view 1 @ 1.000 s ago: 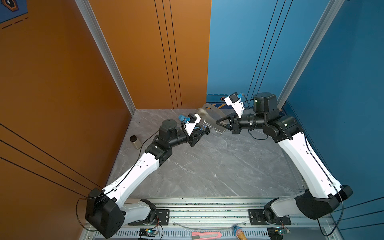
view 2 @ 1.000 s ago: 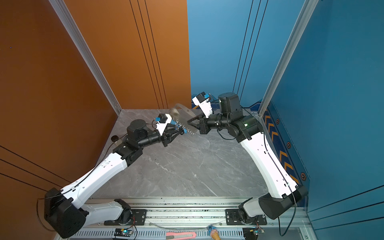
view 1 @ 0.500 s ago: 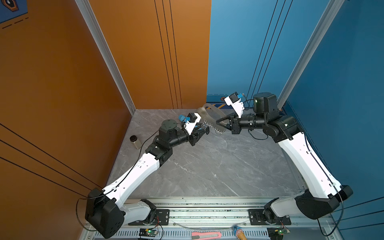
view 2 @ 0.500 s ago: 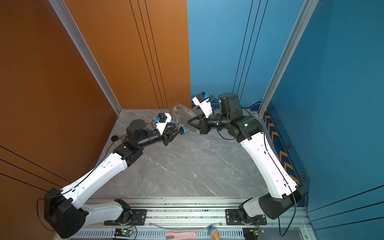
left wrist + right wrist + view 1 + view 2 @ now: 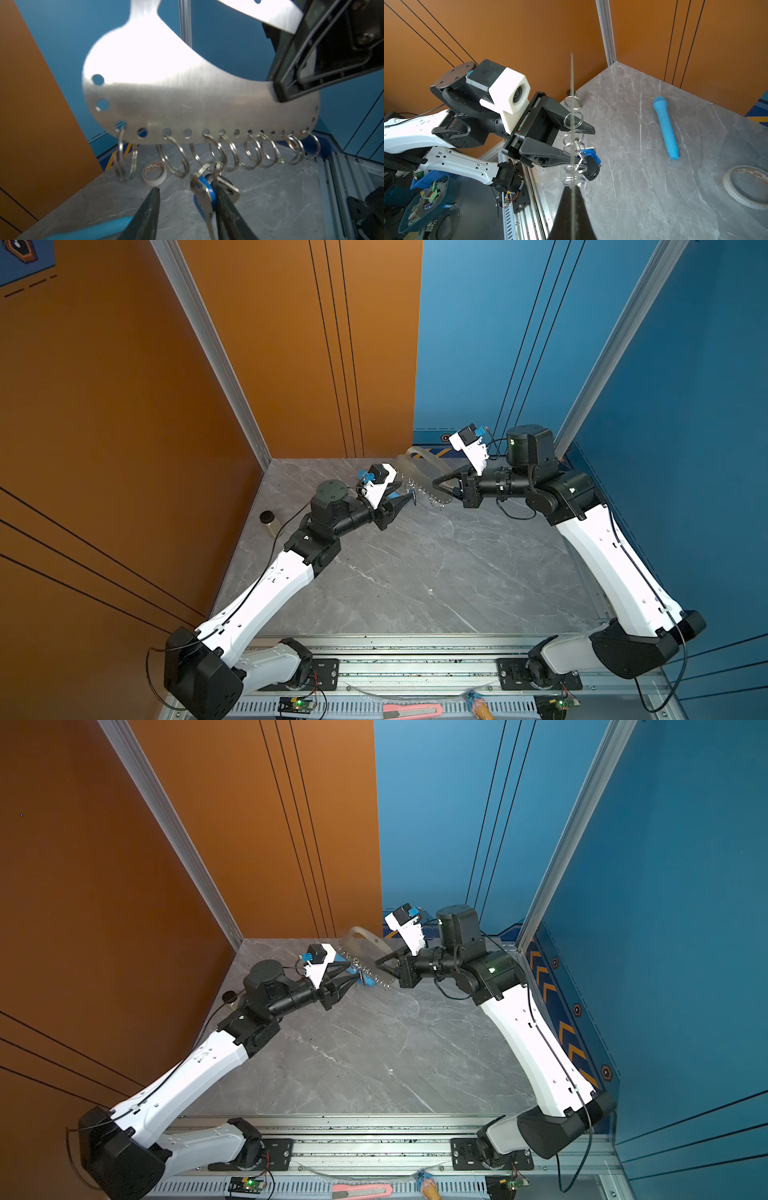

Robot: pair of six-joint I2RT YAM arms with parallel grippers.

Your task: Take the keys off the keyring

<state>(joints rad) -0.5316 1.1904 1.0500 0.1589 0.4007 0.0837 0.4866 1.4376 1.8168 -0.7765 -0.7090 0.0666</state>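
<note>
The right claw [image 5: 572,190] pinches the flat silver metal plate with wire rings [image 5: 187,99]. Under the plate hangs the silver key bunch with blue tag [image 5: 204,197], between the fingers of the half-open left claw [image 5: 187,190], touching one.

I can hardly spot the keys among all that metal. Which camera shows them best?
The left wrist view: the keys hang close and large below the keyring. The right wrist view shows them partly behind the keyring's thin edge; in a top view they are only a tiny blue speck.
</note>
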